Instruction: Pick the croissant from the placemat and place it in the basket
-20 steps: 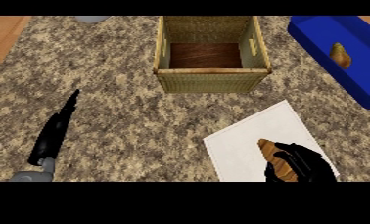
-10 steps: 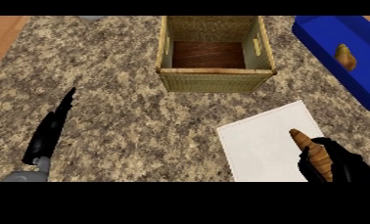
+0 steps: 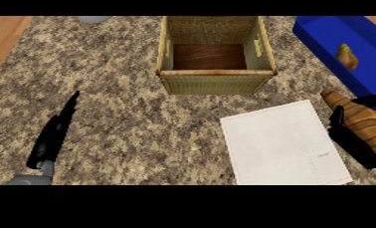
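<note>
Lifted off the flat white placemat (image 3: pixel 283 145), ridged brown croissant (image 3: pixel 352 113), right hand (image 3: pixel 351 140) curled round it, left hand (image 3: pixel 53 135) straight-fingered.

Croissant (image 3: pixel 354 114) in right hand (image 3: pixel 351 140), basket (image 3: pixel 215 81) open

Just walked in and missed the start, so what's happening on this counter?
The right robot hand is curled round the croissant, holding it at the right edge, just off the white placemat. The wicker basket stands beyond the placemat with nothing in it. The left robot hand rests open at the lower left. A blue bin holding a small brown item sits at the far right.
</note>
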Robot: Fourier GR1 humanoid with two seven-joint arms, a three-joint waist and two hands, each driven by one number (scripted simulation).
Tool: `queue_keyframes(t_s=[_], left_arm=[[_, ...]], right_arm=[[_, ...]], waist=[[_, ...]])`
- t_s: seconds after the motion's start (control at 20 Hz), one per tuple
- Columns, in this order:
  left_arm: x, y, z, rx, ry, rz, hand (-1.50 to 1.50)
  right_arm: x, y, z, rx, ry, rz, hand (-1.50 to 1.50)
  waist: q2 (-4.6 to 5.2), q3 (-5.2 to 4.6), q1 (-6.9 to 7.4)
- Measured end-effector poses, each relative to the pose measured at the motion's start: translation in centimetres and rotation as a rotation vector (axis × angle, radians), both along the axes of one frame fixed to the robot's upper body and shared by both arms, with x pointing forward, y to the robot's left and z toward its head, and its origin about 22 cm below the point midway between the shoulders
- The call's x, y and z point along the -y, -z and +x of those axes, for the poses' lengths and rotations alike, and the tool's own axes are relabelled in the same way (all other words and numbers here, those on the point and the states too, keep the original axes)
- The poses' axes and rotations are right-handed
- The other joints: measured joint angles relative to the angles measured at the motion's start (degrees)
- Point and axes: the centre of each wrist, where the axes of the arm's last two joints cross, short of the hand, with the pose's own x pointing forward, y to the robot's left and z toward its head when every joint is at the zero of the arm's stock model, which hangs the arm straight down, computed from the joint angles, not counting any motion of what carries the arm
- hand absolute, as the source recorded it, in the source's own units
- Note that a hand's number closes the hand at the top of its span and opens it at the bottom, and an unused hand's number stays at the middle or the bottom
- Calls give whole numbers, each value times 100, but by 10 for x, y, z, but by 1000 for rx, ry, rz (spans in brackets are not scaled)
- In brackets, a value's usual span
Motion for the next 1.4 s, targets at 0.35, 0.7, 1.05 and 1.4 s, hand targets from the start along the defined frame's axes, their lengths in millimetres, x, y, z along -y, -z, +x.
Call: queue_keyframes(t_s=[0.35, 0.7, 1.05, 1.4], left_arm=[[2, 1, -1, 1, 3, -2, 0], [1, 0, 0, -4, 17, 1, 0], [5, 1, 5, 1, 10, -6, 0], [-2, 2, 1, 6, 12, -8, 0]], right_arm=[[-44, -107, -13, 17, -48, 54, 150], [-88, -174, -1, -16, -81, 140, 150], [-128, -237, 28, -27, -220, 228, 150], [-169, -274, 57, -90, -294, 266, 150]], waist=[[-13, 20, 36], [-11, 35, 92], [4, 51, 82], [21, 62, 88]])
